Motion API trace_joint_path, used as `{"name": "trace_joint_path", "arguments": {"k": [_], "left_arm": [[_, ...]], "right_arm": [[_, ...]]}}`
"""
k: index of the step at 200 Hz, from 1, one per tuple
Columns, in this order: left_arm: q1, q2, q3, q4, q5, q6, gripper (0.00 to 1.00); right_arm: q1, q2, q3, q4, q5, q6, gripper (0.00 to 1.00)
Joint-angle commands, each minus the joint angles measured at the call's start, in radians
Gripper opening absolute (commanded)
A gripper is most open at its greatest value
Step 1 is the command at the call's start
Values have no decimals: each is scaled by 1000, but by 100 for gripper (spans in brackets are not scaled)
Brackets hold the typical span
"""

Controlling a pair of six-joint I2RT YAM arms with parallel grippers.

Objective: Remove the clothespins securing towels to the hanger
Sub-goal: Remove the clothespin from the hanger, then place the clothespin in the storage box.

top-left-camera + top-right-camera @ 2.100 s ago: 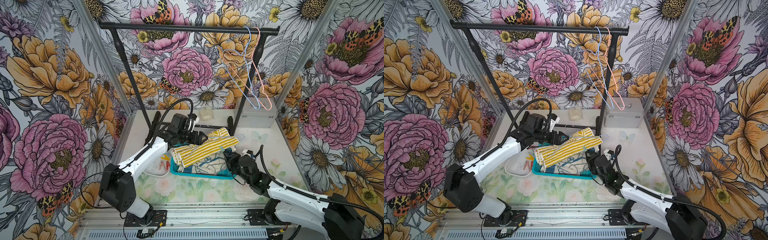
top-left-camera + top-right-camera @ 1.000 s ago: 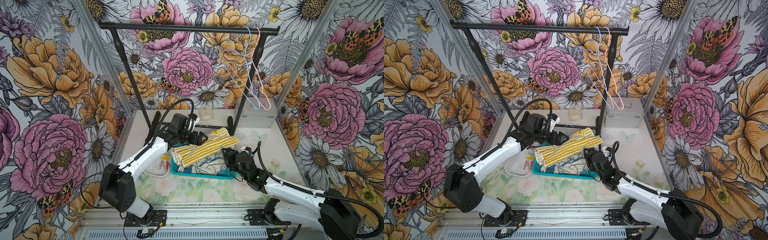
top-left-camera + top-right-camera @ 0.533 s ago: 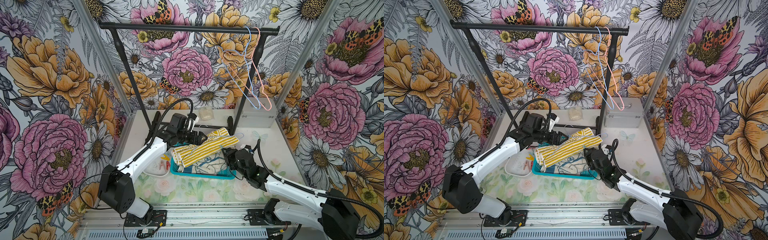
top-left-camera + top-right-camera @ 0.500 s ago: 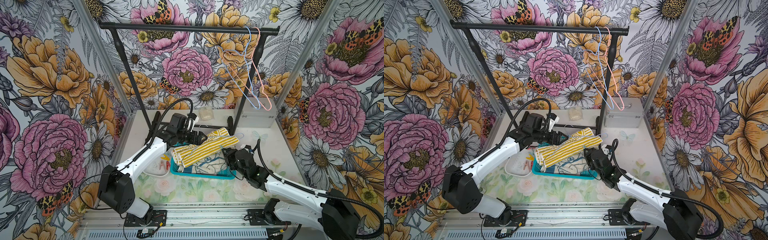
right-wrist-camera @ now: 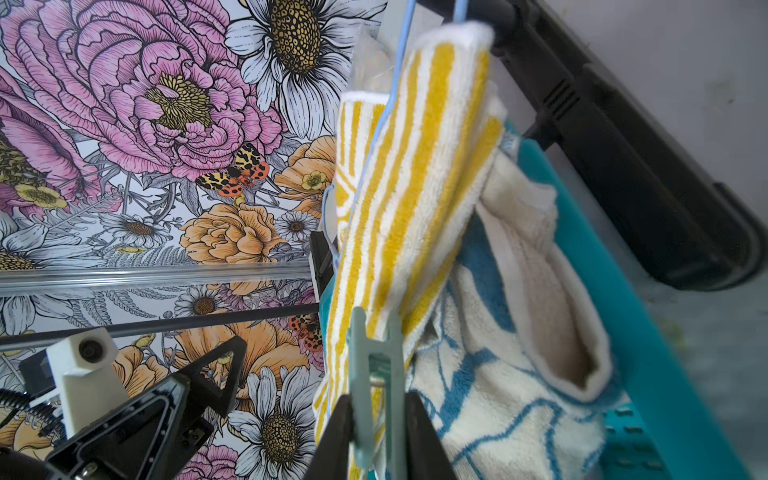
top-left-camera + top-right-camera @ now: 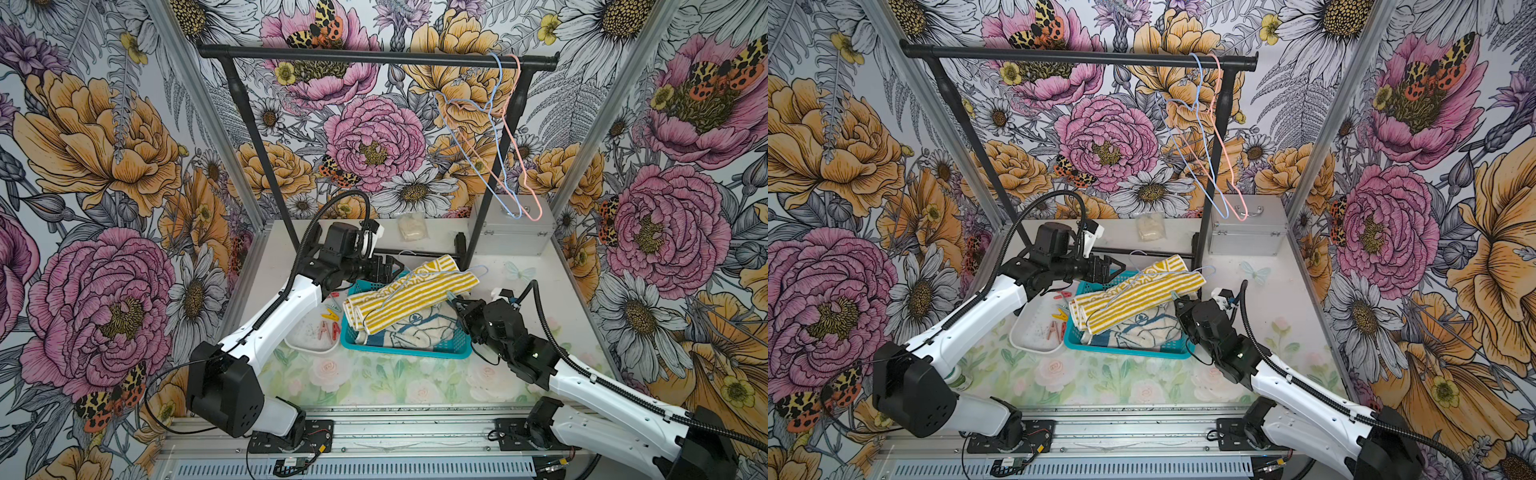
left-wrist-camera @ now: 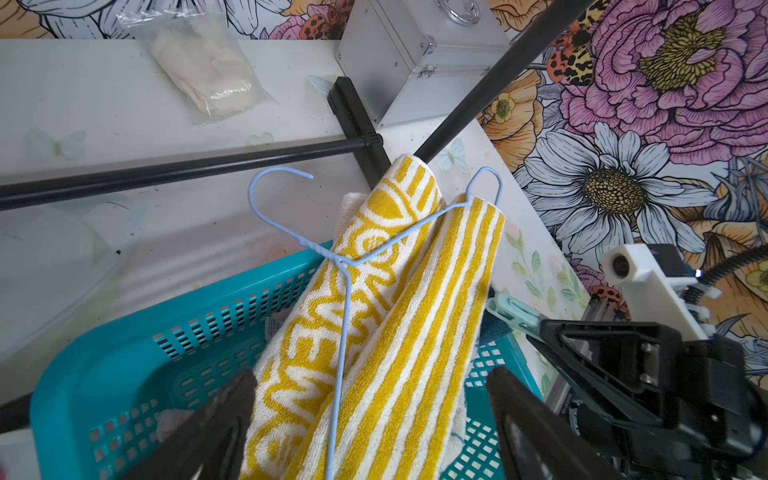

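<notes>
1. The right hand (image 5: pixel 376 419) is clenched on a mint pin (image 5: pixel 374 365), with one finger pressed against each side of the pin's tail.
2. The mint pin points straight out from the right hand. Its nose is squeezed open and free, just off the near edge of the striped towel (image 5: pixel 415 187).
3. The striped towel is folded over a pale blue hanger (image 7: pixel 338 262). Towel and hanger lie slanted across the top of a teal basket (image 6: pixel 415 353), running from the right hand towards the left hand (image 6: pixel 392 266).
4. Just beside the right hand and under the striped towel, a cream towel (image 5: pixel 498 374) with a blue drawing lies in the basket.
5. The left hand is released, its fingers wide apart and gripping nothing. It hovers at the basket corner farthest from the right hand.
6. The hanger's hook and the far end of the striped towel lie just ahead of the left hand, apart from its fingers.
7. Behind the left hand and below its arm, loose red and yellow pins (image 6: pixel 328 328) lie in a white tray (image 6: pixel 307 348). The tray sits on the bench (image 6: pixel 374 382), touching the basket's side.
</notes>
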Motion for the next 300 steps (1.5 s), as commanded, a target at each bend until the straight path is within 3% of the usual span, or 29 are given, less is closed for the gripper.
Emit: {"name": "trace_joint_path", "arguments": {"k": [1,49,112,153,215,300], "left_arm": [[23,-35,-22,0,-12,4,89],[91,-66,-34,-27,-35,-30,89],[289,-198,-167,-61,-108,-153,90],[430,-354,-278,-113,-161,-209,91],[589,-534,-408,-205,-182,-281,92],[599,-620,-465,-224,-200,-297,94]], "right_arm": [[-3,-37,19,-79,-19,-46,21],[13,17,198,-211,-84,-214,21],[132,503,728,-286,-250,-473,20],[166,787,1023,-351,-356,-565,20],[181,1072,1281,-391,-490,-606,20],[216,1336,1545,-458,-600,-603,20]]}}
